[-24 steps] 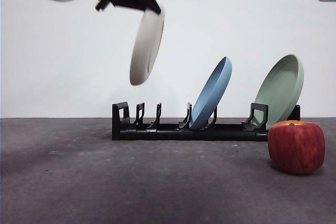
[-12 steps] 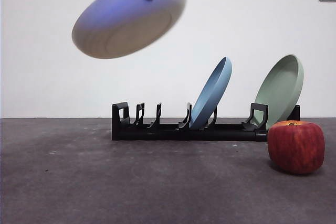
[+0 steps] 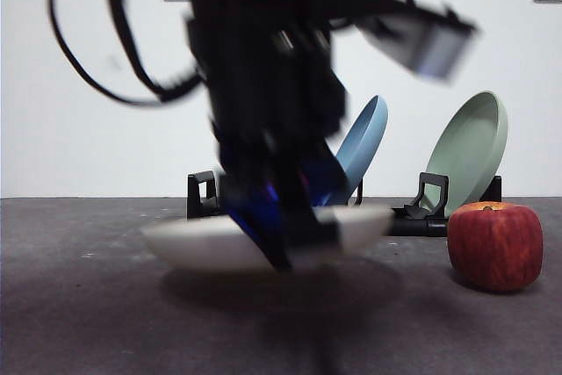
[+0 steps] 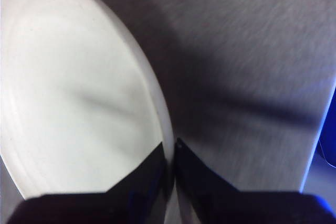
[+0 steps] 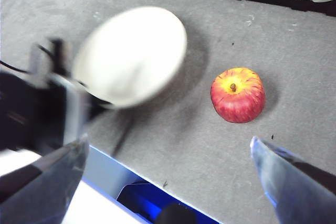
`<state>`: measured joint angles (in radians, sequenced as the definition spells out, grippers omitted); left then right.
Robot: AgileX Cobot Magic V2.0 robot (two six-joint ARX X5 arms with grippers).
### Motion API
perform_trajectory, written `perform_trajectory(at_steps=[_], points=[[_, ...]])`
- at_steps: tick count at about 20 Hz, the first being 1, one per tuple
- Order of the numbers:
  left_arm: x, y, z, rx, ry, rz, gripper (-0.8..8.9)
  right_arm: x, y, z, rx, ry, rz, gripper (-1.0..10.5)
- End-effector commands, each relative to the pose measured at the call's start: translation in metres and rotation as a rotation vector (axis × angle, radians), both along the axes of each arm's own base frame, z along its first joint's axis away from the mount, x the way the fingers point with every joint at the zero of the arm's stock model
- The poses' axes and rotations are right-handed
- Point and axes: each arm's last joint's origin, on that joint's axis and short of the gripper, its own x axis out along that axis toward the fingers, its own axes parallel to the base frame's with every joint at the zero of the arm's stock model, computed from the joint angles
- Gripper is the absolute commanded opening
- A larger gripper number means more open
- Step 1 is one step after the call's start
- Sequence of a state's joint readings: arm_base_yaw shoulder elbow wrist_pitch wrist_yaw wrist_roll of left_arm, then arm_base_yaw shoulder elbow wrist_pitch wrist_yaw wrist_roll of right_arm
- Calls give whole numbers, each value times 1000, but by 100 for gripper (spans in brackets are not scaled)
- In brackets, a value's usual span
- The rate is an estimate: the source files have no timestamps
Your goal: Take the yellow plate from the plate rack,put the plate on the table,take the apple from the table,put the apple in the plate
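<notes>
My left gripper is shut on the rim of the cream yellow plate, holding it nearly flat just above the table in front of the plate rack. The left wrist view shows its jaws pinching the plate's edge. The red apple stands on the table at the right, apart from the plate. In the right wrist view the plate and apple lie below my right gripper, which is open and empty, high above the table.
A blue plate and a pale green plate lean in the rack behind. The left arm, blurred and dark, fills the middle of the front view.
The left arm has swung the plate down from high above the rack, turned it from upright to flat, and brought it low over the table. The apple has not moved.
</notes>
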<state>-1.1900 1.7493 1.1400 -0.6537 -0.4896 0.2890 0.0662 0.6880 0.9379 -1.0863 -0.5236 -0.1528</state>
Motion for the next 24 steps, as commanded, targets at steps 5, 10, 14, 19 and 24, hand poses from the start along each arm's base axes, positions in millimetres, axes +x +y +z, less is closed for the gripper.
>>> perform_trajectory(at_steps=[5,10,14,19,24], points=[[-6,-19,-46,96,-10,-43,-7,-2,0,0,4,19,0,626],[-7,-19,-48,99,5,-49,78,-2,0,0,3,20,-1,626],[-7,-17,-42,95,-5,-46,230,-2,0,0,3,20,-1,626],[-8,-11,0,35,-51,8,230,-1,0,-1,1,23,-3,626],[-15,6,92,-261,-99,82,229,24,1,-3,-8,17,-39,626]])
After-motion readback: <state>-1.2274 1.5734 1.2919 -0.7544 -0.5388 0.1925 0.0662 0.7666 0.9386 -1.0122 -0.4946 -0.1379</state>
